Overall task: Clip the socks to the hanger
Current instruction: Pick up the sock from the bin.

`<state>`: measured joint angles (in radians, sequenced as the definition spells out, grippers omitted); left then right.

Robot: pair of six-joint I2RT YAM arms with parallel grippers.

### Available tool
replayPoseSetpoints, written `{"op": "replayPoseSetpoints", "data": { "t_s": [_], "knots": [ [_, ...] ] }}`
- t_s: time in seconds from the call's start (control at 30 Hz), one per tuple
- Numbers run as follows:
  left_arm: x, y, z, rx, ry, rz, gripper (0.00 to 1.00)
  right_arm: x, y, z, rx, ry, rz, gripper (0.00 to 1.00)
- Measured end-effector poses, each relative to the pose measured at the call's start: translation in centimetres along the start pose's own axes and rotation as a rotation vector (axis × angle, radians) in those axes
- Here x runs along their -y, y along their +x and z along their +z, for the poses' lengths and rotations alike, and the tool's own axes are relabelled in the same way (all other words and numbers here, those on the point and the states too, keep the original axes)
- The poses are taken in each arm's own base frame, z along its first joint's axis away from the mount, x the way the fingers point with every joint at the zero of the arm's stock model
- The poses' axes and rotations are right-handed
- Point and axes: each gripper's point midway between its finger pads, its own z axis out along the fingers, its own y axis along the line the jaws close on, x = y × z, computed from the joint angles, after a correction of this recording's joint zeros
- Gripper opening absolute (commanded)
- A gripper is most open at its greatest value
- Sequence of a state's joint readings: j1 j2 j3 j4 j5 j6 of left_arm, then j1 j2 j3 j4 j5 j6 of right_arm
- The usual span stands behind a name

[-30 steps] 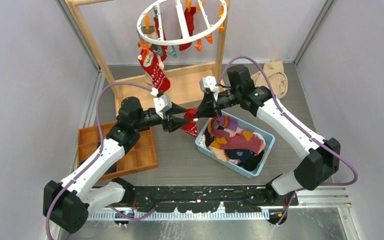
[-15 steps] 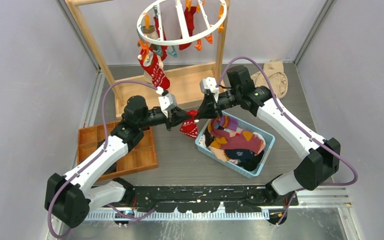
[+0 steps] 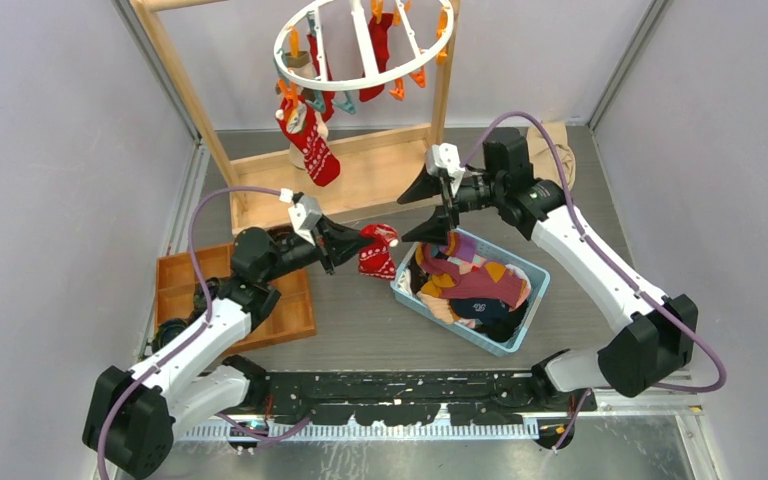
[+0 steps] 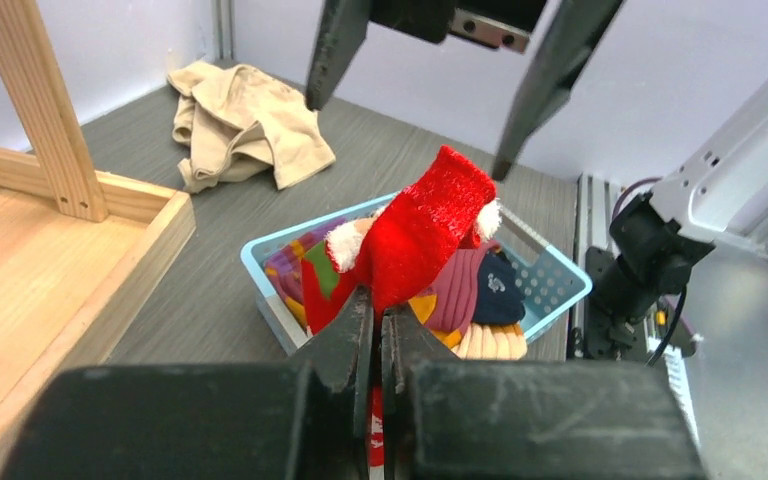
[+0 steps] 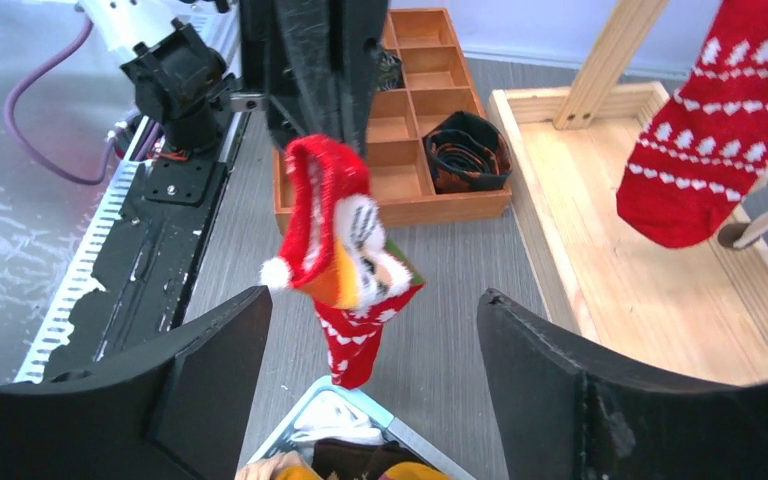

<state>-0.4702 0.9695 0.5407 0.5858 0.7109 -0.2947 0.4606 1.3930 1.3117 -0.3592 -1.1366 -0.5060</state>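
One red sock [image 3: 377, 252] gripped by left claw [image 3: 350, 243]; right claw [image 3: 412, 210] wide; face print [image 5: 360, 228] only in right-wrist view

Held: red sock [image 3: 377, 250], white fluffy trim, white pattern on the foot. My left gripper [image 3: 348, 246] is clamped on it; it dangles in the air just left of the blue basket [image 3: 405, 293]. Loose socks [image 3: 470, 280], purple, orange and dark, lie heaped inside the basket. The hanger [image 3: 365, 45], a white ring with orange and teal clips, hangs up and left of the basket. A patterned red sock [image 3: 312, 145] is clipped at its near-left rim.
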Motion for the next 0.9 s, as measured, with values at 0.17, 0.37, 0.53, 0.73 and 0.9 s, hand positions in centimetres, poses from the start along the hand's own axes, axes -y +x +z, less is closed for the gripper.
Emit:
{"op": "replayPoseSetpoints", "data": {
  "t_s": [0.17, 0.37, 0.53, 0.73, 0.9],
  "knots": [
    [0.3, -1.7, -0.1, 0.087, 0.002, -0.026, 0.00, -1.3, -0.6, 0.2, 0.037, -0.039, -0.073, 0.83],
    [1.1, -3.9, -0.1, 0.165, 0.027, -0.026, 0.00, -2.0, -1.0, 1.1, 0.057, -0.076, -0.157, 0.78],
    [1.3, -4.5, 0.0, 0.194, 0.045, -0.038, 0.00, -1.9, -1.7, 2.0, 0.098, -0.078, -0.205, 0.72],
    [1.3, -4.4, 0.2, 0.194, 0.053, -0.056, 0.00, -1.5, -3.2, 2.4, 0.149, -0.064, -0.230, 0.59],
    [1.4, -4.2, 0.3, 0.188, 0.062, -0.057, 0.00, -1.3, -4.3, 2.4, 0.177, -0.052, -0.242, 0.44]
  ]
}}
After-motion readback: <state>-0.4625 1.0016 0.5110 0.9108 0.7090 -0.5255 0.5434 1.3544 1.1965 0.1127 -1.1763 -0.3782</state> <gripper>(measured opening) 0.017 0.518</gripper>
